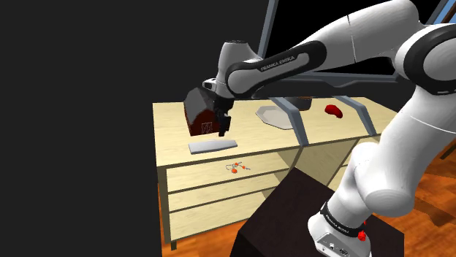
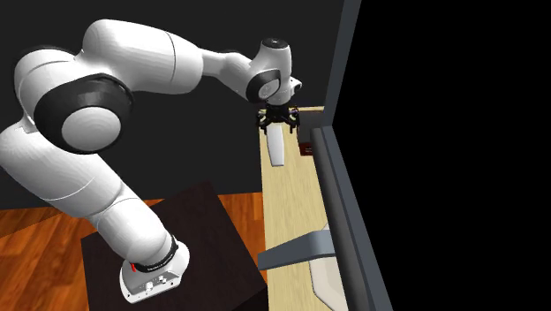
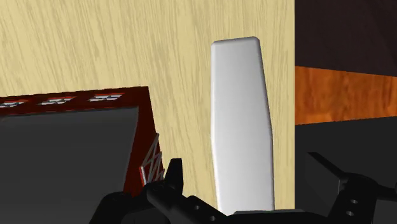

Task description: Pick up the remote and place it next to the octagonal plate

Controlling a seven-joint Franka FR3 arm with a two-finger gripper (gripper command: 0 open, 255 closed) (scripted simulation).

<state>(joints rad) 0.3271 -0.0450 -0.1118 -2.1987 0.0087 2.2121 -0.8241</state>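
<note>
The remote (image 1: 212,147) is a flat, pale grey bar lying near the front edge of the light wooden dresser top (image 1: 169,124). My gripper (image 1: 221,125) hangs just above it, open, with nothing held. In the wrist view the remote (image 3: 242,121) runs lengthwise between the spread fingers (image 3: 172,175), which do not touch it. From the second exterior view the gripper (image 2: 279,119) stands over the remote (image 2: 277,146). The octagonal plate (image 1: 276,115) is grey and sits further along the top, toward the shoulder view's right, and shows in the second exterior view as the plate (image 2: 328,283).
A dark red box (image 1: 203,117) stands right behind the remote, close to the gripper. A red object (image 1: 334,110) lies beyond the plate. Grey frame legs (image 1: 298,120) cross the top near the plate. The dresser's front edge drops to an orange wood floor (image 3: 343,95).
</note>
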